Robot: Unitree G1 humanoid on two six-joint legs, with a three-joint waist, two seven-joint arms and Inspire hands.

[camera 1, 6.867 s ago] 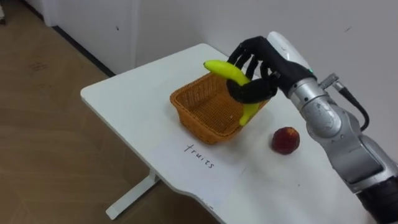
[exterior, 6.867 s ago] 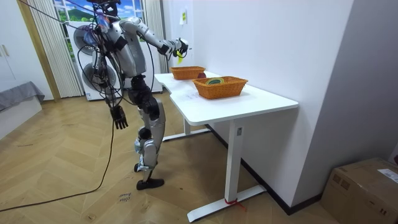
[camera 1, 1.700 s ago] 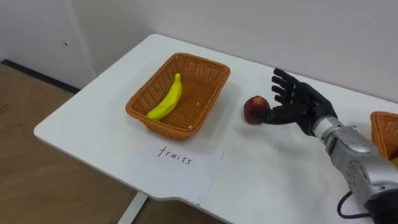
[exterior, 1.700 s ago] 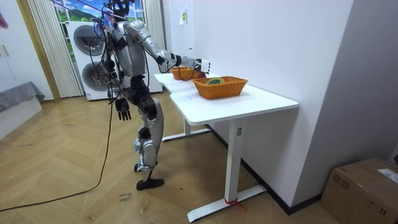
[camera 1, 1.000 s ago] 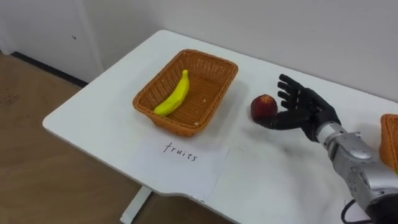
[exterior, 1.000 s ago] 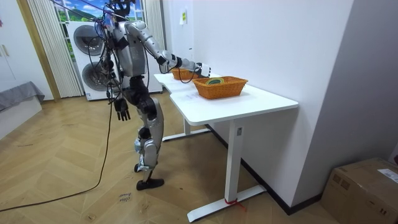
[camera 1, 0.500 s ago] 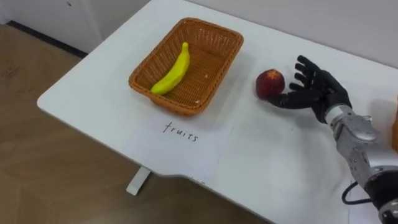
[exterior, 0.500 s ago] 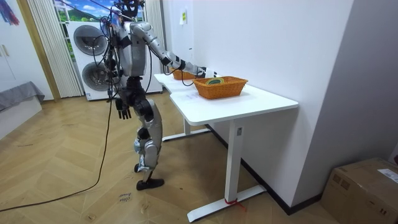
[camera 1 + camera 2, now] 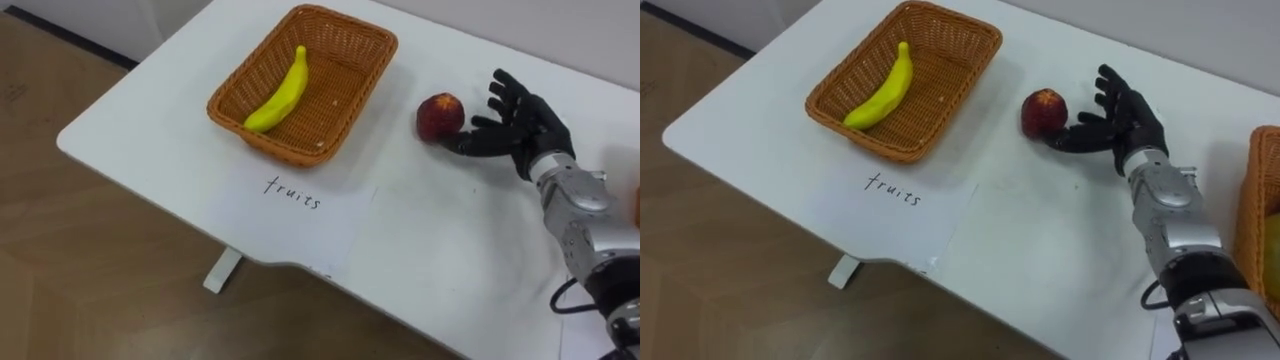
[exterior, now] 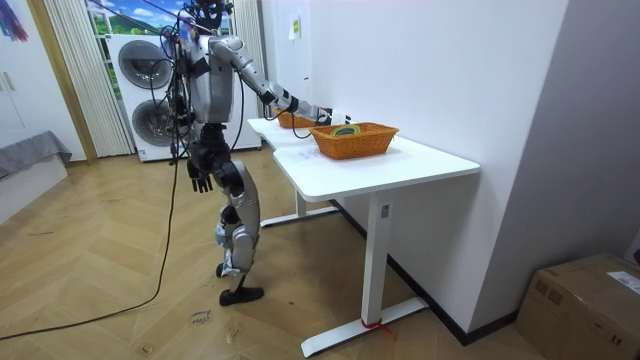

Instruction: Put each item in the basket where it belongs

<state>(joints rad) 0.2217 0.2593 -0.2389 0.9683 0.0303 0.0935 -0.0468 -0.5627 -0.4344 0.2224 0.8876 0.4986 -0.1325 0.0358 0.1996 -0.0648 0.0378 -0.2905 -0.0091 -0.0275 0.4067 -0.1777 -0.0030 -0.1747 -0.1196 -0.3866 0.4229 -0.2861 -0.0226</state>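
Right, the white table (image 9: 150,120) takes most of the eye views, running from the upper left to the lower right. In the room view the robot stands upright at the table's end on the room view's left, R arm stretched out over the top.

Containers:
- fruit basket (image 9: 290,150), orange wicker, rectangular, upper centre of the left eye view. It holds one banana (image 9: 280,95), lying diagonally along the basket floor w/ its stem end toward the far rim. Nothing else in it.
- second basket (image 9: 1252,210), same wicker, cut off by the right edge of the right eye view. A yellowish bit shows inside at the edge, can't tell what. In the room view there's a green-and-yellow item in it, too small to name.

A paper sheet (image 9: 300,215) w/ handwriting lies flat just below the fruit basket, near the table's front edge.

R hand (image 9: 520,135) is at the right of the frame, low over the table, fingers apart and straight, holding nothing. Its thumb points at the apple (image 9: 439,116), tip at the apple's lower right; touching or just short, hard to tell. The apple sits on the table between the fruit basket and the R hand, outside both baskets.

L hand (image 10: 202,180) hangs by the hip in the room view, too small to tell its state.
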